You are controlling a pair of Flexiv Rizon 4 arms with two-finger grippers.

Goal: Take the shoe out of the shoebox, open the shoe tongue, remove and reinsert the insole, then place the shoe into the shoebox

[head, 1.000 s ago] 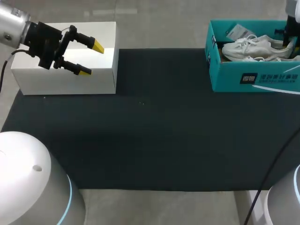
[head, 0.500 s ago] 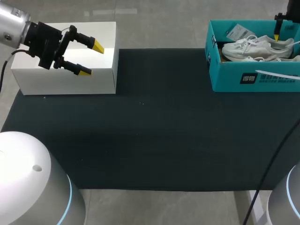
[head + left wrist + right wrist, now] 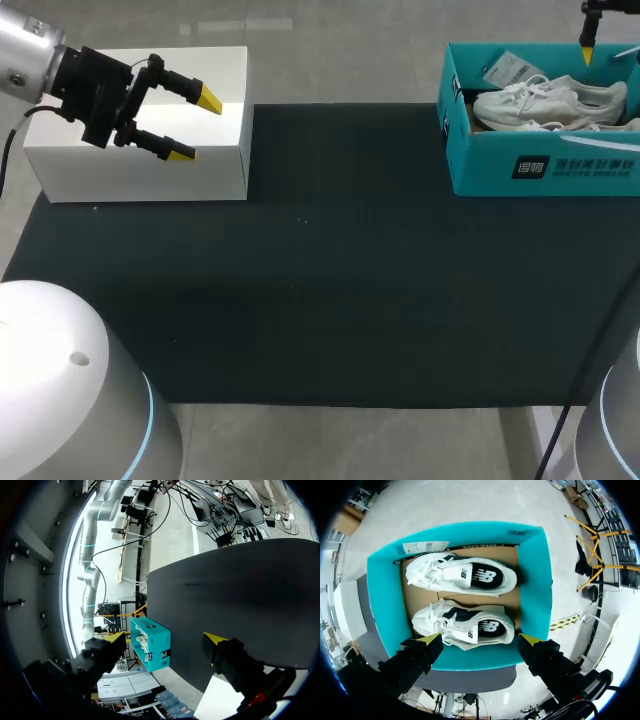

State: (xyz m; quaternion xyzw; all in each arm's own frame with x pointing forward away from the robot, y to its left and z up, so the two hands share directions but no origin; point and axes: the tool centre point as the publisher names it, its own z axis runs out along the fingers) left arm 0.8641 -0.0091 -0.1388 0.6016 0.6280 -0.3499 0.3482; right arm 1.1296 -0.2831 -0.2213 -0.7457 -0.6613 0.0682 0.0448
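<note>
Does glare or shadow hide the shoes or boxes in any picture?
Head view: the white box gleams on top near the left gripper, hiding nothing. Right wrist view: the shoes lie evenly lit in the shoebox, with soft shadows. Left wrist view: the mat shows a grey sheen.

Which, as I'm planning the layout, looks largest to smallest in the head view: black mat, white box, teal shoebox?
1. black mat: clearly largest.
2. white box and teal shoebox: look alike; the shoebox is cut by the view's edge, so unranked.
</note>
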